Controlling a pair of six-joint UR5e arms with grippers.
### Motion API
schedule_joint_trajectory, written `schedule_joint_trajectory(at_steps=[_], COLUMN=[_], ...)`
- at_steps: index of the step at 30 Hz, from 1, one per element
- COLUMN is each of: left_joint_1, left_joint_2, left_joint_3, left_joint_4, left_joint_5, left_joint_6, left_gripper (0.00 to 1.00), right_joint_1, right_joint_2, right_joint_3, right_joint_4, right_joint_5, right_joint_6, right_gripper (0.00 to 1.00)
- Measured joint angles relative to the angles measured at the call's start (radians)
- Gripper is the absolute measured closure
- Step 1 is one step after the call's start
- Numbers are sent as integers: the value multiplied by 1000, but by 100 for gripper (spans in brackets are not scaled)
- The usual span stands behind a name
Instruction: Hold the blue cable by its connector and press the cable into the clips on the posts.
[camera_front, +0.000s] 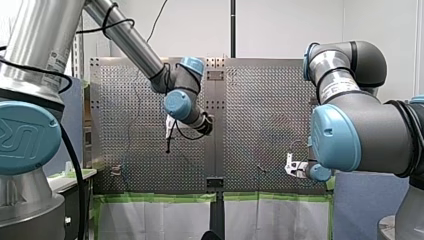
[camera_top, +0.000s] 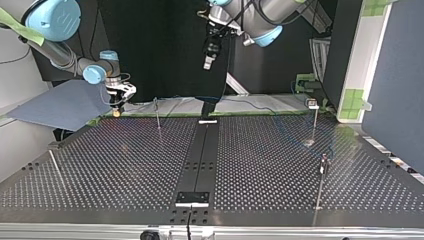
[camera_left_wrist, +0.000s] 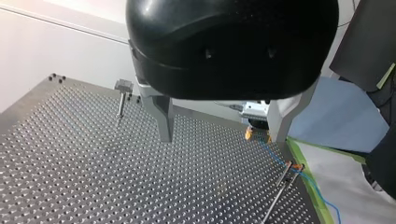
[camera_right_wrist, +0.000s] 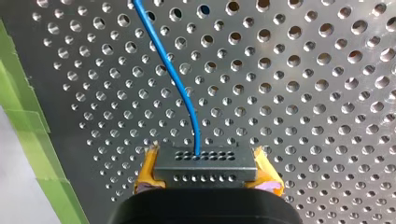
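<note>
Across a perforated metal table (camera_top: 125, 165) edged with green tape (camera_right_wrist: 28, 140), thin posts (camera_top: 313, 104) standing well apart; beside it, at the top view's left, a blue-grey sheet (camera_top: 60, 105). High over the table's middle, my left gripper (camera_left_wrist: 222, 137), metal fingers spread wide on nothing. Low at the table's edge, my right gripper (camera_right_wrist: 206, 173), yellow pads clamped on the black connector (camera_right_wrist: 205, 161), with the blue cable (camera_right_wrist: 177, 79) trailing ahead over the holes.

Blue cable (camera_right_wrist: 173, 70); dark connector (camera_right_wrist: 205, 166); yellow pads (camera_right_wrist: 148, 171); green tape (camera_right_wrist: 32, 140)
</note>
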Motion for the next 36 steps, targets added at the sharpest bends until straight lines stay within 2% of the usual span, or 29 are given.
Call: schedule_joint_trajectory(at_steps=[6, 12, 16, 21, 24, 32, 36], left_joint_1=[0, 3, 8, 12, 13, 15, 16], left_joint_2=[53, 105, 142, 183, 207, 258, 260], left_joint_3=[-54, -105, -142, -183, -208, -276, -308], left_joint_4=[8, 49, 84, 126, 150, 219, 251], left_joint_5=[0, 18, 32, 32, 32, 7, 4], left_joint_6=[0, -14, -39, -44, -44, -42, -27], left_gripper=[1, 1, 1, 1, 1, 1, 1], right_joint_1=[0, 1, 4, 14, 19, 30, 37], right_joint_2=[0, -5, -31, -70, -93, -160, -192], right_joint_3=[0, 0, 2, 16, 28, 91, 118], right_joint_4=[0, 7, 31, 49, 59, 71, 72], right_joint_5=[-6, -18, -25, -23, -14, 37, 39], right_joint_6=[0, -4, -12, -15, -16, -17, -32], right_gripper=[100, 100, 100, 100, 100, 100, 100])
